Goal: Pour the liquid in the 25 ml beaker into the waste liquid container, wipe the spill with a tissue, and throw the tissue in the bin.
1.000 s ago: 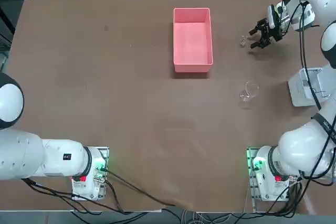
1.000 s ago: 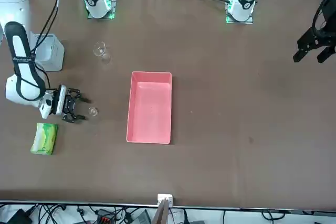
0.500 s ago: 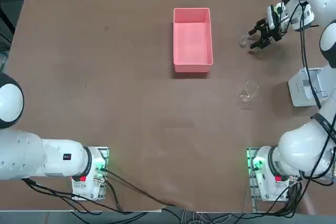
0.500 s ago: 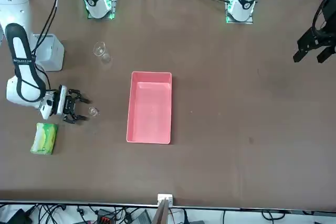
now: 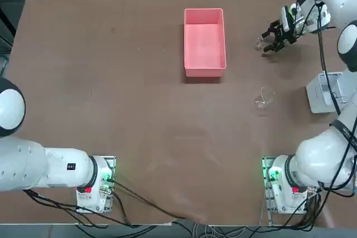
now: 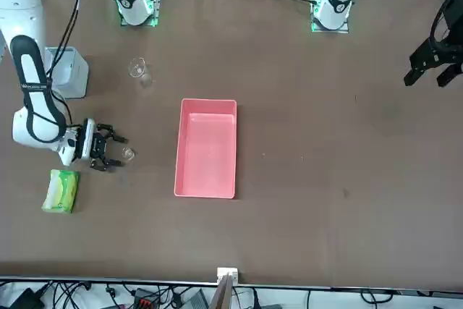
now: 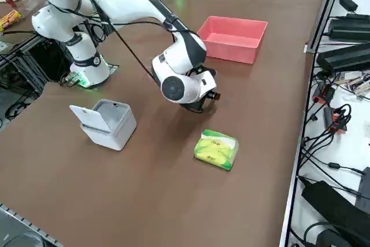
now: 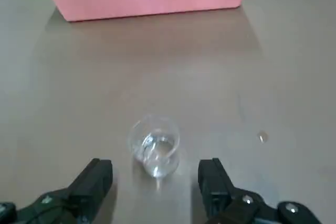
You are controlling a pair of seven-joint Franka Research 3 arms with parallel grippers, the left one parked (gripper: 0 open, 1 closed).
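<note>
The right tool (image 8: 153, 184) stands released, its two fingers (image 8: 96, 178) spread wide and slanted down toward the tabletop (image 5: 111, 82), holding nothing; the 25 ml beaker (image 8: 154, 145) stands upright just ahead of the fingertips, roughly centred on the gap but not yet between them. The step in hand appears to be the approach for the grasp; done well, it would mean advancing straight until the glass sits fully between the pads, then closing gently and low on the wall, since so small and light a vessel could be tipped or pushed by one finger arriving first. The waste liquid container (image 5: 204, 40) lies beyond the beaker, well apart, on the line of approach.

The wrist view alone shows the beaker's alignment with the gap and the liquid inside; overhead it is a faint glint (image 5: 258, 43) beside the tool (image 5: 268, 41). The side view hides the beaker behind the wrist, yet shows both the tissue pack (image 7: 215, 149) and the bin (image 7: 105, 122); the larger beaker (image 6: 137, 69) is clearest from the front.
</note>
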